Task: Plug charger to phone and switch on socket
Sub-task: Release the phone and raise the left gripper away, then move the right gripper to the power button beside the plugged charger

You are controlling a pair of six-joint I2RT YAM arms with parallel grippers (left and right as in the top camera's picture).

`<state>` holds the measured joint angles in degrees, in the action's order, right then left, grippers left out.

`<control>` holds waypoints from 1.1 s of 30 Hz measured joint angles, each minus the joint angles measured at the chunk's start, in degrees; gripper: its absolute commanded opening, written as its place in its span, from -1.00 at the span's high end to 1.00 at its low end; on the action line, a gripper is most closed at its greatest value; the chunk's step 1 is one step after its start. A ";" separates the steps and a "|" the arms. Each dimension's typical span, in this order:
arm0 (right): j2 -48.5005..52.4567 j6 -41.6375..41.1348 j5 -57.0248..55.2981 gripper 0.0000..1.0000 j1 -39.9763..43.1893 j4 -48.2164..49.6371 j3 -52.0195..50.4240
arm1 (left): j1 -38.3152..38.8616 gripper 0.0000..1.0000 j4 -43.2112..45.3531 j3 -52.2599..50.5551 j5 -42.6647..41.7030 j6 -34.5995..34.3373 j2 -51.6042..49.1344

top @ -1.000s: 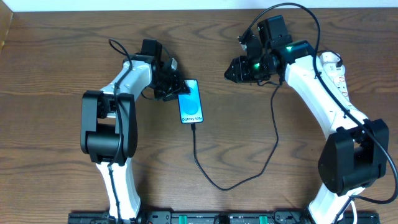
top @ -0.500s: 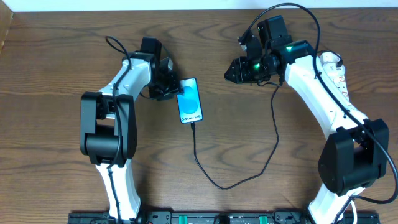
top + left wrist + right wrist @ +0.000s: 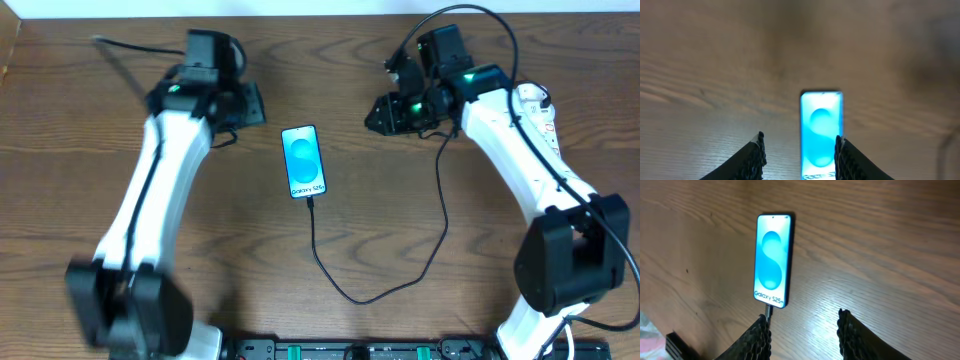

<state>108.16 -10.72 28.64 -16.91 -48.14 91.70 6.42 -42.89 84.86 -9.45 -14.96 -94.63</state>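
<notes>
While blurred in the overhead view, reaches almost straight from a base at 7 o'clock of the bench [image 3: 60, 150] up toward 11 o'clock, on the left side. Ends there in the left fingers [image 3: 252, 105], aimed toward 3 o'clock, at 10 o'clock of the phone [image 3: 304, 161] and apart from it. From the left wrist: left fingers [image 3: 754, 155] partly spread, gripping nothing, phone [image 3: 821, 132] lit on the wood beyond them.

On the right side, climbs from a base at 5 o'clock, bends near 2 o'clock and turns toward 9 o'clock. Leaves the right fingers [image 3: 375, 115] at 2 o'clock of the phone, well apart from it. From the right wrist: right fingers [image 3: 757, 337] spread partway, empty, phone [image 3: 773, 260] face up past them.

Phone near bench centre, screen up. Charger [image 3: 315, 245] plugged into its 6 o'clock end [image 3: 769, 311], looping toward 6 o'clock and back up to 2 o'clock. Socket [image 3: 543, 125] at 3 o'clock, partly under the right forearm.

Against a second ago: left arm unfolded from a tight bend, left fingers drawn off the phone's 10 o'clock corner. Phone turned slightly, top end a touch nearer 9 o'clock. Right arm, charger loop and socket unmoved.
</notes>
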 measured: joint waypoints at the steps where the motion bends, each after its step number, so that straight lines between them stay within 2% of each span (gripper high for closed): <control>1: -0.68 0.22 -0.15 0.14 0.76 -0.35 -0.02 | 0.00 0.07 0.04 0.04 0.24 0.00 2.60; 5: -4.81 0.92 -0.90 0.21 5.01 -1.86 -0.02 | 0.00 0.06 -0.02 0.04 0.68 -0.02 10.29; 6: -6.40 1.05 -1.14 0.25 6.58 -2.38 -0.02 | 0.00 -0.12 -0.04 0.04 0.81 0.00 12.00; 8: -9.35 1.66 -1.49 0.35 9.81 -3.32 0.00 | 0.00 -0.16 -0.13 0.04 0.83 0.07 14.53; 9: -10.60 1.92 -1.55 0.43 11.30 -3.72 0.00 | 0.00 -0.28 -0.20 0.04 0.83 0.00 15.63; 11: -12.81 2.43 -1.64 0.59 14.86 -4.46 0.02 | 0.00 -0.33 -0.22 0.04 0.83 0.04 17.16; 16: -14.58 3.15 -1.73 0.94 24.22 -6.34 0.07 | 0.00 -0.54 -0.59 0.04 0.83 0.04 18.36; 17: -14.47 3.32 -1.81 0.98 26.32 -6.69 0.07 | 0.00 -0.69 -0.72 0.04 0.83 0.02 18.32; 20: -14.43 3.32 -1.66 0.98 31.21 -6.84 0.07 | 0.00 -0.79 -0.98 0.04 0.83 -0.07 18.25; 27: -13.92 3.34 -1.62 0.98 39.28 -6.03 0.07 | 0.00 -0.81 -1.03 0.04 0.83 -0.02 18.25; 33: -10.34 3.34 -1.60 0.98 43.01 -6.05 0.07 | 0.00 -0.82 -1.03 0.04 0.83 -0.02 18.25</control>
<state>97.82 -7.38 27.05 26.11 -54.19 91.77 6.42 -43.92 84.90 -8.62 -14.98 -76.38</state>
